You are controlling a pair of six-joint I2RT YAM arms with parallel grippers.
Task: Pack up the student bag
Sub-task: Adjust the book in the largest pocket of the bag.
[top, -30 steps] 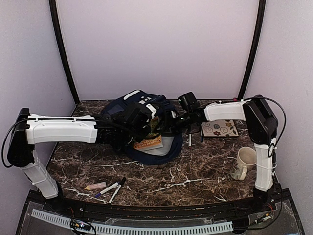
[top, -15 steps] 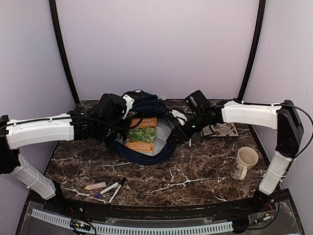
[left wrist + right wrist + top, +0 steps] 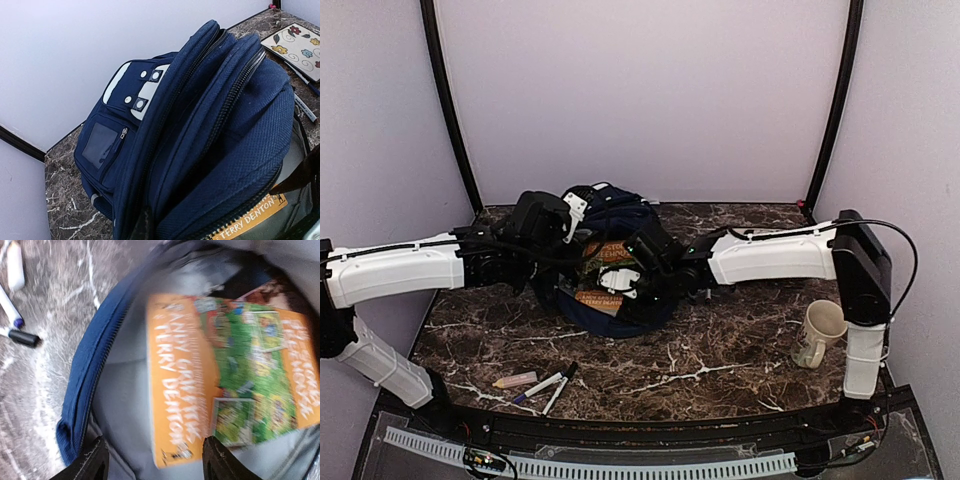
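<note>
Nearest us, in front of the student bag (image 3: pixel 620 318) and to its left, we see markers (image 3: pixel 546 384) lying on the table, and a mug (image 3: pixel 818 333) standing well off to its right. The bag sits open mid-table with an orange book (image 3: pixel 220 385) inside. Over that opening our right gripper (image 3: pixel 156 461) hangs, jaws spread, holding nothing. At the bag's far top edge our left gripper (image 3: pixel 578 212) pinches the fabric.
</note>
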